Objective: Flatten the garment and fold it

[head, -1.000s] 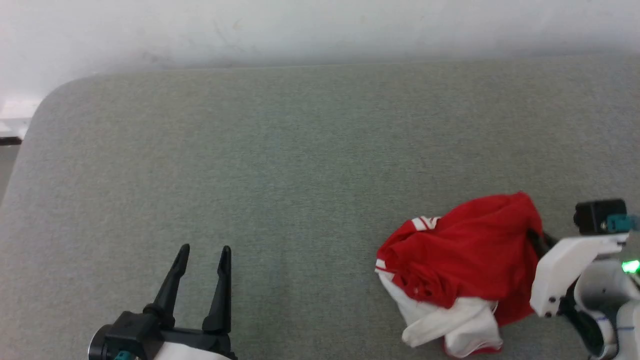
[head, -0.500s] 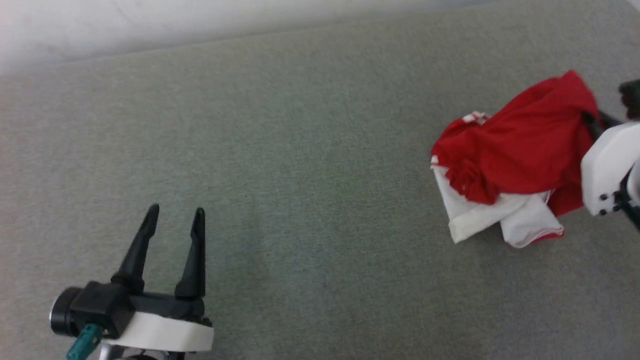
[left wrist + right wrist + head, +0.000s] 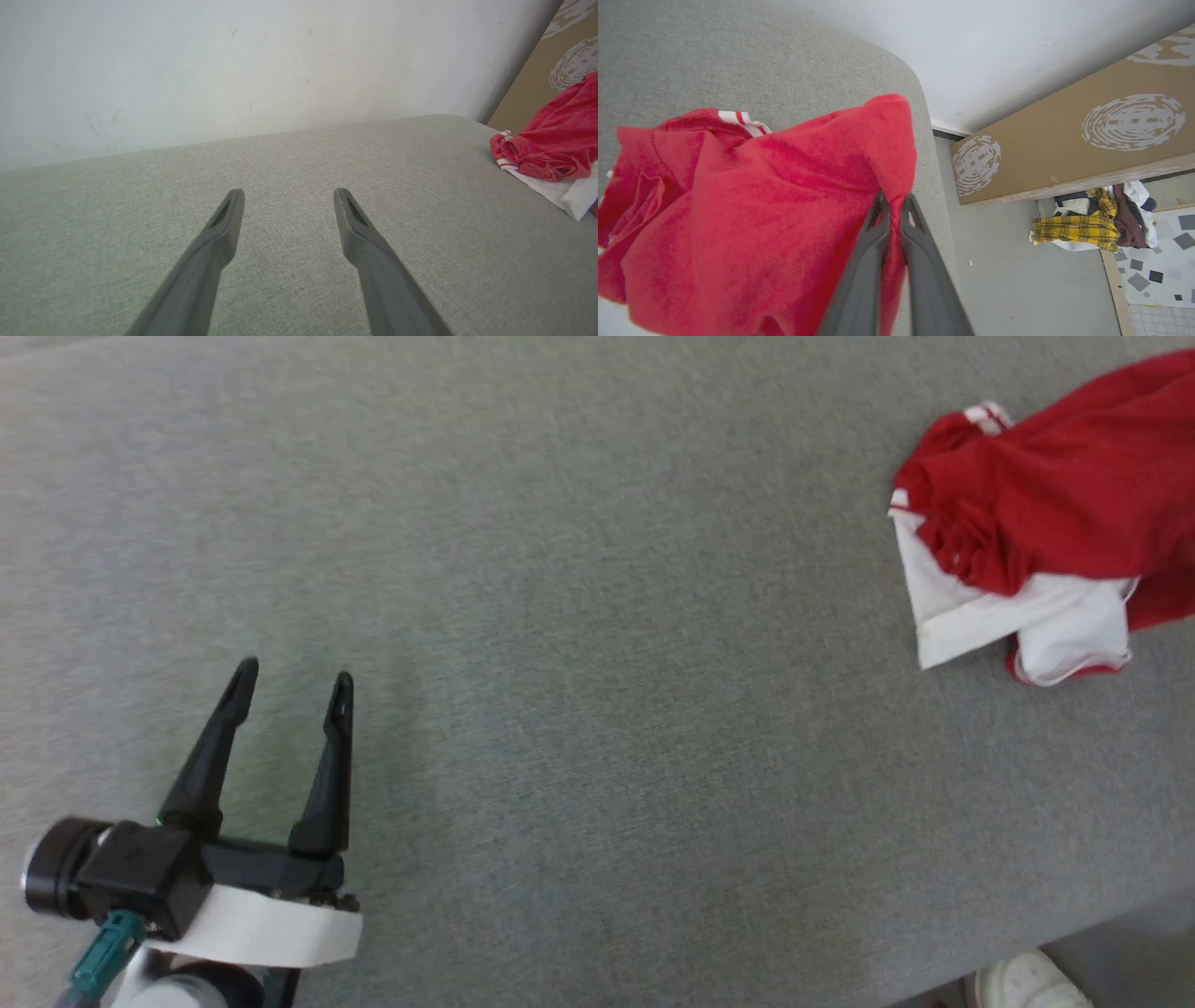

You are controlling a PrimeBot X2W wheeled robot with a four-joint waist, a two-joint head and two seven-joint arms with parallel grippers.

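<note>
The garment is a crumpled red jersey with white sleeves, bunched at the far right of the grey-green padded surface. In the right wrist view my right gripper is shut on a raised fold of the garment's red cloth near the surface's rounded corner. A red-striped white trim shows at the garment's top edge. My left gripper hovers open at the lower left, far from the garment, with nothing between its fingers. In the left wrist view the left gripper points along bare fabric, with the garment at the right edge.
A white wall backs the surface. A brown cardboard panel leans beyond the right corner, with a pile of clothes on the floor below it. A white shoe shows at the surface's near edge.
The head camera has swung, so the whole picture shifted; the garment now sits at the upper right and my right arm has left the frame. Both grippers keep their state.
</note>
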